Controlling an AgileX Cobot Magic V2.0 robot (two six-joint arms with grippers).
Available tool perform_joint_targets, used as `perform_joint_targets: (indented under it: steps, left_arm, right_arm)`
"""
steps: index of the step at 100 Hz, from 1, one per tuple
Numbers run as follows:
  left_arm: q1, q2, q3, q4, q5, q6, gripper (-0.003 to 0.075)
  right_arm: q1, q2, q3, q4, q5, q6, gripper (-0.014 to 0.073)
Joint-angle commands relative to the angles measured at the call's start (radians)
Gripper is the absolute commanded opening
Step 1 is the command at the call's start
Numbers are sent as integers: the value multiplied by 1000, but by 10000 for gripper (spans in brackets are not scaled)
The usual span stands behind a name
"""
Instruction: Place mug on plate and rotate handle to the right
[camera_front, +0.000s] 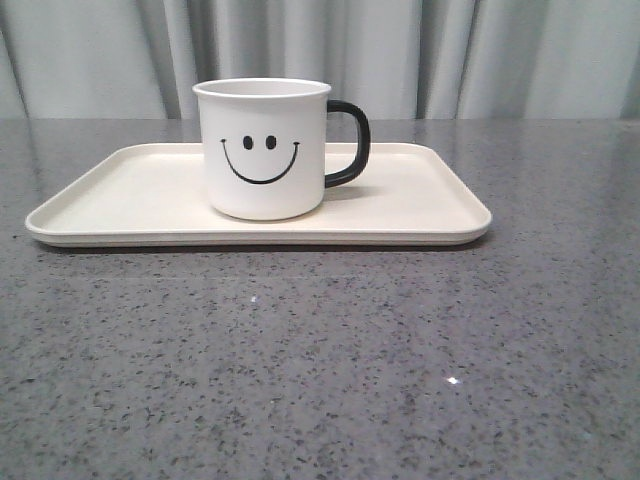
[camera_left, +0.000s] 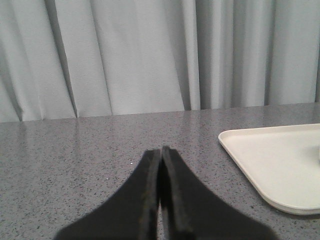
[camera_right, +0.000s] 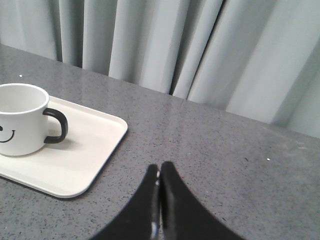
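Front view: the mug (camera_front: 262, 148) stands upright on the plate (camera_front: 420, 205), slightly left of the plate's centre, its smiley face toward the camera and its handle (camera_front: 350, 143) pointing right. The plate rests on the speckled grey bench (camera_front: 320, 360), long axis running left to right. Neither arm appears in this view.

Left wrist view: the left pincer (camera_left: 161, 150) has its fingers pressed together and grips nothing; only one rounded corner of the plate (camera_left: 270, 160) is visible, well apart from it.

Right wrist view: the right pincer (camera_right: 159, 170) is likewise closed and empty, off the plate's right end, with the handle (camera_right: 57, 125) turned toward it.

Judged from this layout, both task conditions appear met; the right arm is the nearer for any final handle adjustment.
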Motion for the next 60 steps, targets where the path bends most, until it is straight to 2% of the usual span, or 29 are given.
perform_joint_targets:
  steps: [1, 16, 30, 45, 60]
  left_arm:
    - [6, -30, 8, 5, -84, -2, -20]
    - [6, -30, 8, 5, -84, -2, -20]
    - [6, -30, 8, 5, -84, -2, -20]
    - [6, -30, 8, 5, -84, -2, -20]
    - [6, -30, 8, 5, -84, -2, -20]
  right_arm:
    - [26, -47, 96, 46, -188, 2, -120]
    - [48, -138, 347, 149, -415, 2, -120]
    - [48, -197, 531, 286, -547, 2, -120]
    - [47, -248, 633, 322, -607, 2, -120]
    - [42, -256, 635, 307, -590, -10, -120]
